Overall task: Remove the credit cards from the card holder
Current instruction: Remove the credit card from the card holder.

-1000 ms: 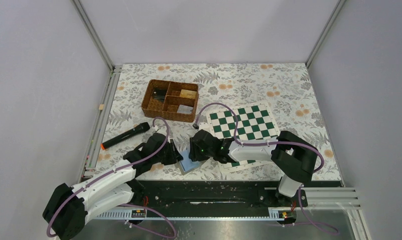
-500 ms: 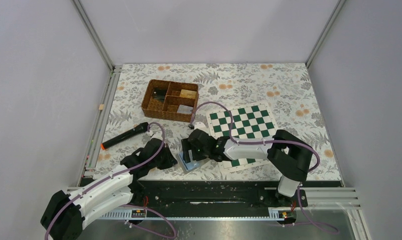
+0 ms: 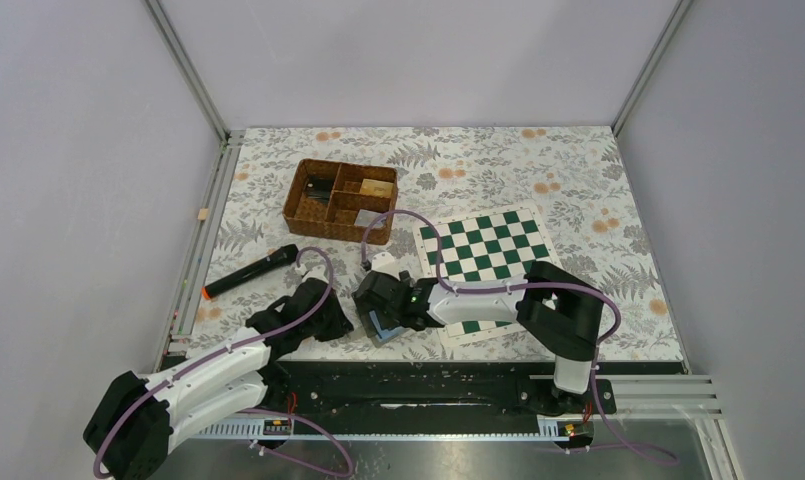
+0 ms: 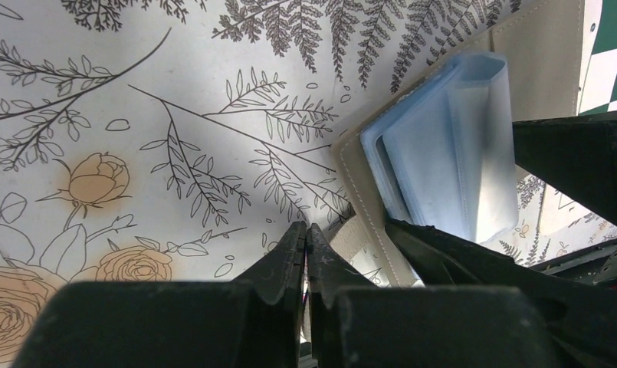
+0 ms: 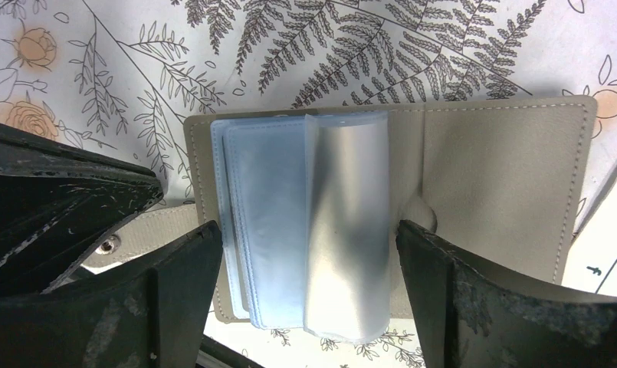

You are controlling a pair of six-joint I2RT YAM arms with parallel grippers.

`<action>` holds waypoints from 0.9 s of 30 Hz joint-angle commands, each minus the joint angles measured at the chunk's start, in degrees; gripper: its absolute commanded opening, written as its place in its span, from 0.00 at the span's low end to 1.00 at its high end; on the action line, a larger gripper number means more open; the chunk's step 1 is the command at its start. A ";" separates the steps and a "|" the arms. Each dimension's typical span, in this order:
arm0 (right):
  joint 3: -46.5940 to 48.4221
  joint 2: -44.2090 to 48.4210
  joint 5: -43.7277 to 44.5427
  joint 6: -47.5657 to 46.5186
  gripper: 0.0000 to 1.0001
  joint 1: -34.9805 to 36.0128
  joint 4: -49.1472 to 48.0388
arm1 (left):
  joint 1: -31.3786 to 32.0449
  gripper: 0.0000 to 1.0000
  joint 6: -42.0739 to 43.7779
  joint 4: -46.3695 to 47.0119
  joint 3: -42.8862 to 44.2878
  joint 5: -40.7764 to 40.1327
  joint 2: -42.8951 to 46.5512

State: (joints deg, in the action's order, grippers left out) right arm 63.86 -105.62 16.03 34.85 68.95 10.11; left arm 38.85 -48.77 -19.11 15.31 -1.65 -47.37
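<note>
Found card holder (image 5: 497, 184) open on the flowered cloth (image 3: 578, 180) near the front edge, just left of the chessboard (image 3: 488, 245), blue sleeves (image 5: 274, 230) bulging up between the wide-spread jaws of right gripper (image 5: 305, 230), and left gripper (image 4: 306, 257) pinched tight at the holder's strap (image 5: 159, 222) side, grip on strap not clear.

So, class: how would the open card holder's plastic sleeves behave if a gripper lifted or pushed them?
Probably floppy: the sleeves bow up in a loose curl from the card holder. Likely slippery, as the plastic looks glossy. The thin holder seems light, so a push may slide the whole thing.
</note>
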 commanded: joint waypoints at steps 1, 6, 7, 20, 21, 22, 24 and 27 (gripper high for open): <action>2.39 -1.65 4.20 -1.31 0.91 0.66 2.82 | 0.24 0.03 -0.79 1.93 -0.76 -1.33 1.03; 2.50 -2.12 4.76 -1.24 0.83 0.99 3.07 | 0.19 0.04 -0.88 1.89 -0.81 -1.51 1.40; 2.40 -2.01 4.80 -1.27 0.81 1.01 2.93 | 0.20 0.04 -0.81 1.91 -0.77 -1.50 1.29; 0.12 0.15 3.51 -0.50 0.53 1.04 -0.63 | 0.20 0.04 -0.71 2.09 -0.68 -1.30 1.86; 0.01 0.40 3.25 -0.41 0.52 1.02 -0.93 | 0.18 0.04 -0.71 2.07 -0.57 -1.19 2.05; -0.17 0.64 2.96 -0.32 0.51 1.01 -1.34 | 0.23 0.04 -0.64 2.02 -0.20 -1.09 2.21; -0.74 1.44 2.64 0.10 0.50 1.01 -2.28 | 0.23 0.04 -0.26 1.49 0.76 -1.18 2.73; -1.66 2.36 2.33 0.75 0.47 1.01 -3.59 | 0.24 0.05 0.20 -0.35 3.15 -1.97 3.60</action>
State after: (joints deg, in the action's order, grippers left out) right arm 63.40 -106.02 18.59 34.00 69.49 8.95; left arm 38.85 -49.34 -19.40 14.94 -1.85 -45.28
